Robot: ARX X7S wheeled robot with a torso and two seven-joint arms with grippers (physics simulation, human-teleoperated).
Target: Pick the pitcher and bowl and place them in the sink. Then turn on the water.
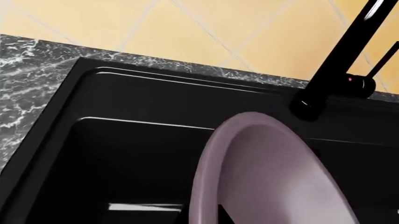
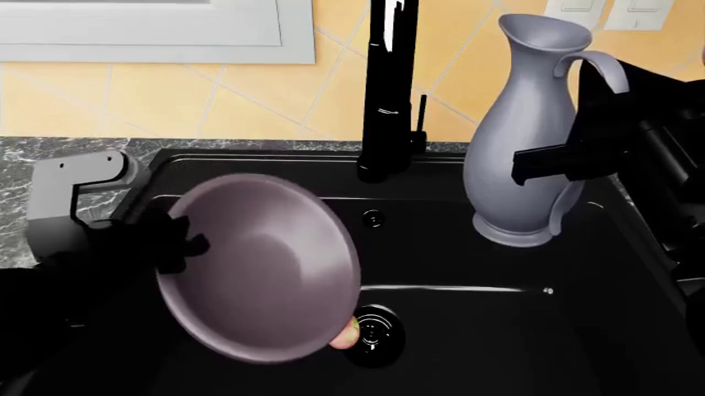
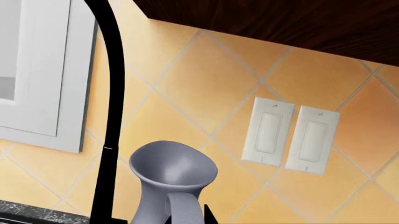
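The head view looks forward and down from above the sink (image 2: pixel 484 247), taking in the whole basin, the faucet (image 2: pixel 388 91) at its back edge and the tiled wall (image 2: pixel 220 99) behind. The left wrist view sits low and very near the bowl (image 1: pixel 274 177), tilted, facing across the basin's far rim (image 1: pixel 156 81) toward the faucet's base (image 1: pixel 330 79) and the wall tiles. The right wrist view looks upward from close behind the pitcher (image 3: pixel 171 179), its handle nearest the lens, toward the wall switches (image 3: pixel 293 135) and a window frame (image 3: pixel 44 70). All three views share the faucet and the yellow tiles.
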